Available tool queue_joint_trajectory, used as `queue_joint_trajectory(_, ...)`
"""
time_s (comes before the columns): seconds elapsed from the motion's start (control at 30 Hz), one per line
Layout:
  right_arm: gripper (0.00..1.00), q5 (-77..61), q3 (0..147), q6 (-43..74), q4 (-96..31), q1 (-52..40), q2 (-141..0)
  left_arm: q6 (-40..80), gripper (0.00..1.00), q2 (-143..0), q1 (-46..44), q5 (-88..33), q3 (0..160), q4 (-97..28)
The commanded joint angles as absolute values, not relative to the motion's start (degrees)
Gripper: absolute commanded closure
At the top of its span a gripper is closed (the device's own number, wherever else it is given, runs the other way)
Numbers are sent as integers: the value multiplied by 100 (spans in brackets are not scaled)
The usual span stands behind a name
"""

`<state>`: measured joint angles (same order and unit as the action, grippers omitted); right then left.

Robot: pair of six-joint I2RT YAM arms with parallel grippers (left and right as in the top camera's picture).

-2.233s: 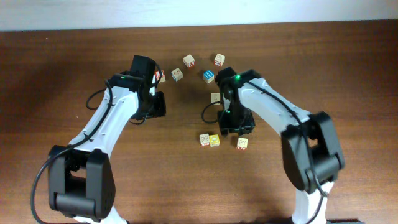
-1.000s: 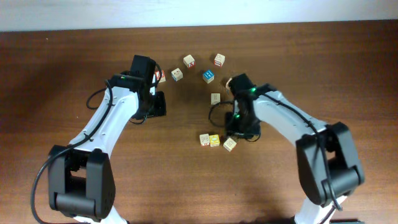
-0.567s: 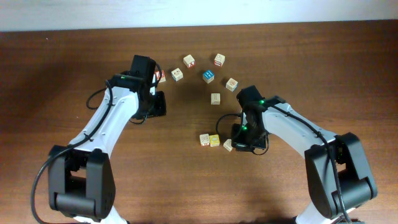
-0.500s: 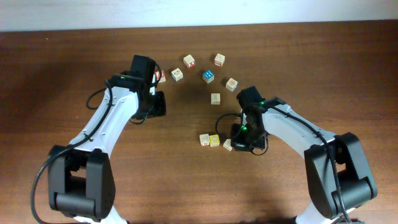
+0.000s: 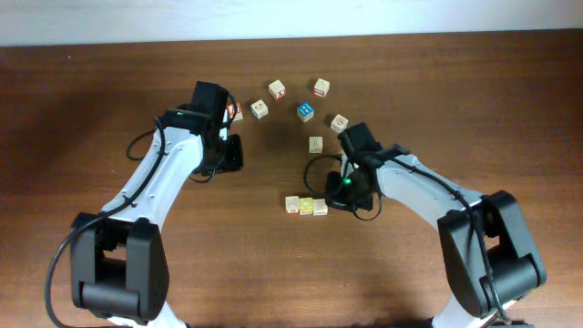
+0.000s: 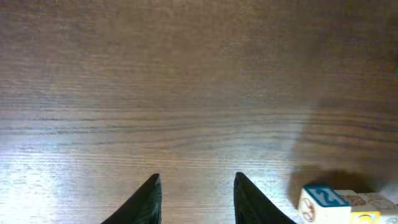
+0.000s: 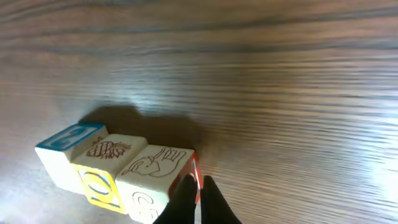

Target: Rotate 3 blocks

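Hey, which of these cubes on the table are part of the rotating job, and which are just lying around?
Job: the three blocks in a row beside the right gripper.
Lying about: blue-topped cube, six other scattered cubes.

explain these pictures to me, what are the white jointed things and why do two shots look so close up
The white things are two robot arms working at a wooden table. The wide picture looks straight down from a fixed camera above. The two close ones come from a small camera on each wrist, so the dark tips at their bottom edge are that arm's own fingers.

The left gripper is open over bare wood and holds nothing. The right gripper is shut and grips nothing. Its tip sits right against the red side of the end block in a row of three blocks, small wooden alphabet cubes lying side by side. Others lie scattered farther up, among them a blue-topped block.
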<state>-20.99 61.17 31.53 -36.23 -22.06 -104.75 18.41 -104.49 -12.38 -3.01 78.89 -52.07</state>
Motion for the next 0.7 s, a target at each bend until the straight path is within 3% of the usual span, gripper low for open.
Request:
queue_joint_trajectory(0.0,93,-2182,6095,3267,-3511,-2403,-10541,1879,65,-10416,-1337,-362,7706,-5253)
queue_joint_trajectory(0.1,94,-2123,6099,3242,-3507,-2403,-10538,1876,66,-10416,-1424,-362,7496,-5240)
queue_joint_trajectory(0.17,91,-1929,6195,3059,-3518,-2392,-10536,1876,76,-10416,-1426,-360,7476,-5199)
queue_joint_trajectory(0.4,83,-956,6794,2764,-3848,-2316,-10536,1754,76,-10416,-1461,-384,7476,-4556)
queue_joint_trajectory(0.5,80,-506,6794,2770,-3830,-2069,-10538,1227,69,-10416,-1669,-790,7476,-4311)
queue_joint_trajectory(0.67,79,-473,6759,2768,-3706,-1935,-10538,1205,78,-10617,-2268,-788,7476,-3938)
